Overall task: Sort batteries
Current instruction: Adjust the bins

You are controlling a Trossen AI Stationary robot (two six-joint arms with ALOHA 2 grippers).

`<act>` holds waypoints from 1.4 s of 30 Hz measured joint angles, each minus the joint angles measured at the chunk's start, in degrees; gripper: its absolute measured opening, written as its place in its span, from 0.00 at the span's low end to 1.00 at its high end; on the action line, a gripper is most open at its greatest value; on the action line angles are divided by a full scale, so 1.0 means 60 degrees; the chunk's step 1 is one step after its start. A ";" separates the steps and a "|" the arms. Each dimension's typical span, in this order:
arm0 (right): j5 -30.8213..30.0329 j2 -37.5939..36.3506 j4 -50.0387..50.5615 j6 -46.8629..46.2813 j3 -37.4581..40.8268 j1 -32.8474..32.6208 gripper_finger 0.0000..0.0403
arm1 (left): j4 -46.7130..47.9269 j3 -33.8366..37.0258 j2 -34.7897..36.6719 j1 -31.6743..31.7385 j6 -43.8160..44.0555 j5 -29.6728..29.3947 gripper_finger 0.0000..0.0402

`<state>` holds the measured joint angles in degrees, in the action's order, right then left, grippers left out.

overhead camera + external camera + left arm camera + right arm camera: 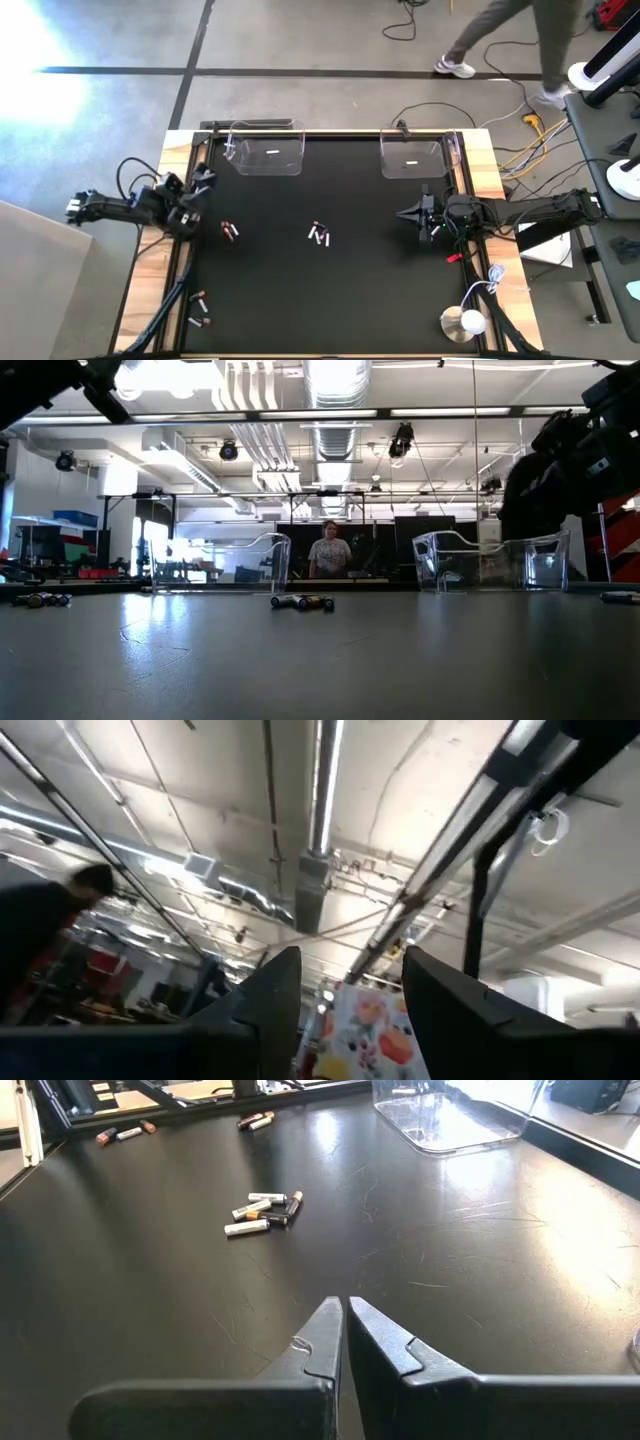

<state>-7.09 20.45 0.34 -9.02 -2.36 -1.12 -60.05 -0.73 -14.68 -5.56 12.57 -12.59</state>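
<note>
Step in hand: I'm between picks, as I read it. The small cylindrical batteries, silvery-white ones and dark ones with copper-red ends [319, 235], lie loose on the black table top [330, 300], with a whitish one in each bin.
Battery clusters: one bunch mid-table, a pair [230, 230] near the left edge, a few more [198, 310] toward the near-left corner.
Right gripper [345, 1330]: fingers pressed together, carrying nothing, low over the table near the right edge, tips aimed at the middle bunch [262, 1210].
Left gripper [345, 995]: fingers partly apart with nothing between them, tilted up at the ceiling (no help for aiming), parked at the left edge.
Bins: two clear plastic bins at the far edge, left bin [268, 150] and right bin [413, 155].
Next move, my call: swing the left arm to the left bin, keep the right arm still; the middle bunch's cells lie touching, so a clean one-cell pinch is the tricky bit.
High view only: the whole layout and a small red piece [452, 257] by the right edge.
Low view only: the face of a person beyond the table [329, 550].
Right wrist view only: individual cell colours.
</note>
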 joint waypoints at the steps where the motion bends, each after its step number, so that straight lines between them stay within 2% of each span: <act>1: 0.0000 0.0000 0.0004 0.0000 0.0000 -0.0001 0.03 | -0.0317 0.0000 -0.0172 0.0000 -0.0051 -0.0212 0.39; 4: 0.0000 0.0002 0.0002 0.0000 0.0000 -0.0001 0.03 | -0.1205 -0.0179 -0.0768 0.0000 -0.0205 -0.1739 0.39; 8: 0.0000 0.0004 0.0002 0.0000 -0.0001 -0.0001 0.03 | -0.1160 -0.1023 -0.1674 0.0056 -0.0665 -0.4444 0.39; 11: 0.0000 0.0000 0.0004 0.0000 0.0001 0.0002 0.03 | -0.0277 -0.1903 -0.2493 0.0149 -0.1226 -0.6899 0.39; 12: 0.0000 0.0004 0.0000 0.0000 -0.0002 0.0002 0.03 | 0.0304 -0.2265 -0.2779 0.0193 -0.1259 -0.7395 0.39; 14: 0.0000 0.0001 0.0000 0.0001 -0.0001 -0.0001 0.03 | 0.1771 -0.2963 -0.3291 0.0335 -0.1341 -0.7500 0.39; 17: 0.0000 0.0002 0.0000 0.0001 -0.0002 0.0001 0.03 | 0.4620 -0.4239 -0.4050 0.0633 -0.0957 -0.7122 0.39; 20: 0.0000 0.0000 0.0000 0.0000 -0.0002 0.0002 0.03 | 0.7908 -0.5682 -0.4799 0.1185 0.0347 -0.6837 0.39; 24: 0.0000 0.0004 0.0000 0.0000 0.0001 0.0000 0.03 | 1.2161 -0.7507 -0.5871 0.2444 0.1502 -0.5345 0.39; 26: 0.0000 0.0000 0.0000 0.0000 0.0001 -0.0001 0.03 | 1.3611 -0.8250 -0.6469 0.3210 0.1508 -0.4069 0.39; 28: 0.0000 0.0003 -0.0003 0.0000 -0.0001 0.0001 0.03 | 1.4533 -0.8962 -0.7077 0.4030 0.1153 -0.2198 0.39; 31: 0.0000 0.0001 -0.0001 0.0002 0.0000 0.0000 0.03 | 1.5482 -1.0045 -0.8034 0.5181 -0.0166 0.0745 0.39; 33: 0.0000 0.0004 -0.0004 0.0000 -0.0002 -0.0001 0.03 | 1.5942 -1.0776 -0.8719 0.5765 -0.0950 0.2095 0.39; 34: 0.0000 0.0000 -0.0004 0.0000 0.0001 -0.0001 0.03 | 1.6221 -1.1163 -0.9072 0.5991 -0.1225 0.2397 0.39; 37: 0.0000 0.0002 -0.0004 0.0000 0.0000 -0.0001 0.03 | 1.7302 -1.2355 -1.0145 0.6428 -0.1552 0.2475 0.39; 42: 0.0000 0.0000 -0.0004 0.0000 -0.0002 -0.0001 0.03 | 1.8826 -1.3824 -1.1812 0.6728 -0.1162 0.2431 0.39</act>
<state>-7.09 20.45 0.32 -9.02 -2.37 -1.13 52.91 -83.67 -85.55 34.81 5.60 1.99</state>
